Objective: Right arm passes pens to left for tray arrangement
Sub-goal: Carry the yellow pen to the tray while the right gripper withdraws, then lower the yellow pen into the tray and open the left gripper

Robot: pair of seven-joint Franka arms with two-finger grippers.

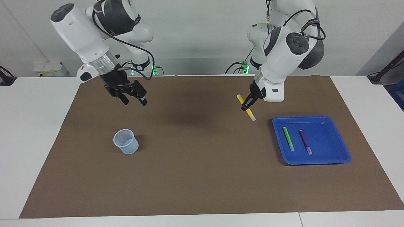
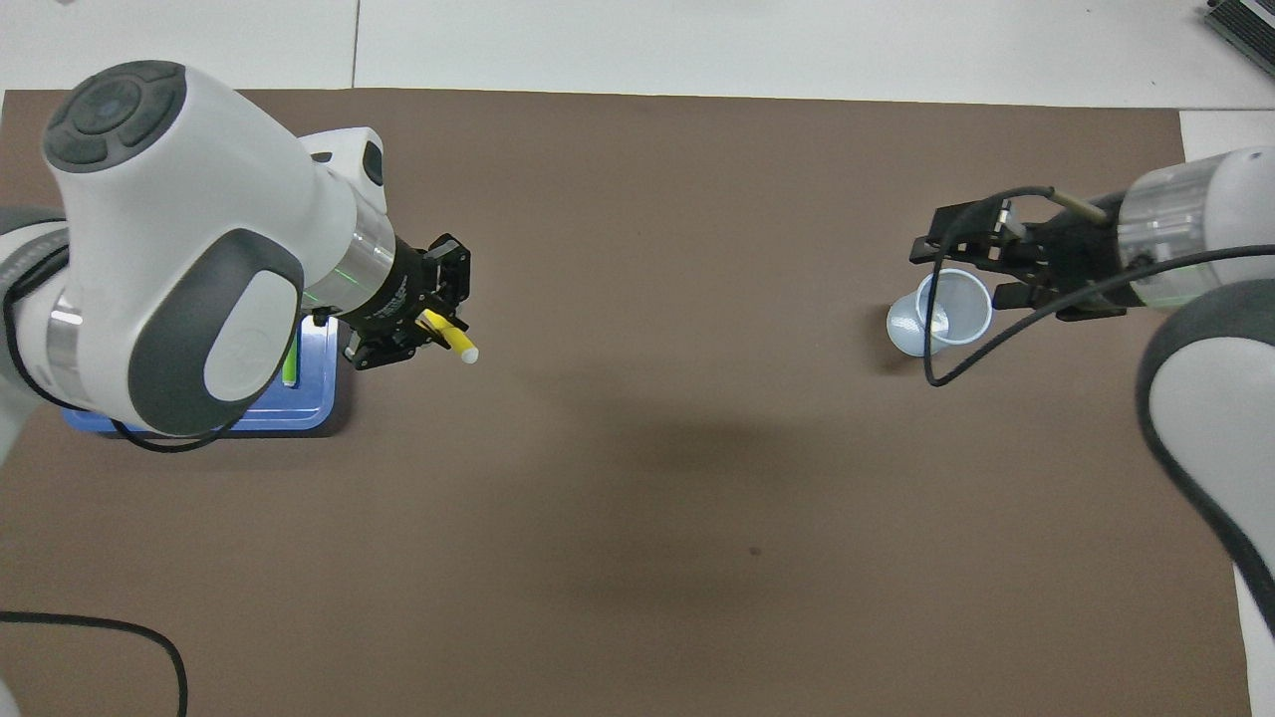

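Observation:
My left gripper (image 1: pixel 246 105) (image 2: pixel 430 329) is shut on the yellow pen (image 1: pixel 250 114) (image 2: pixel 453 340), held slanted in the air over the mat beside the blue tray (image 1: pixel 342 148) (image 2: pixel 319 344). In the tray lie the green pen (image 1: pixel 288 138) (image 2: pixel 290 363) and the purple pen (image 1: pixel 305 142), side by side. My right gripper (image 1: pixel 135 100) (image 2: pixel 961 271) hangs open and empty in the air toward the right arm's end of the table, over the mat near the cup.
A translucent pale-blue cup (image 1: pixel 126 141) (image 2: pixel 941 312) stands upright on the brown mat (image 1: pixel 195 164) toward the right arm's end. A loose black cable (image 2: pixel 936 339) loops from the right wrist over the cup in the overhead view.

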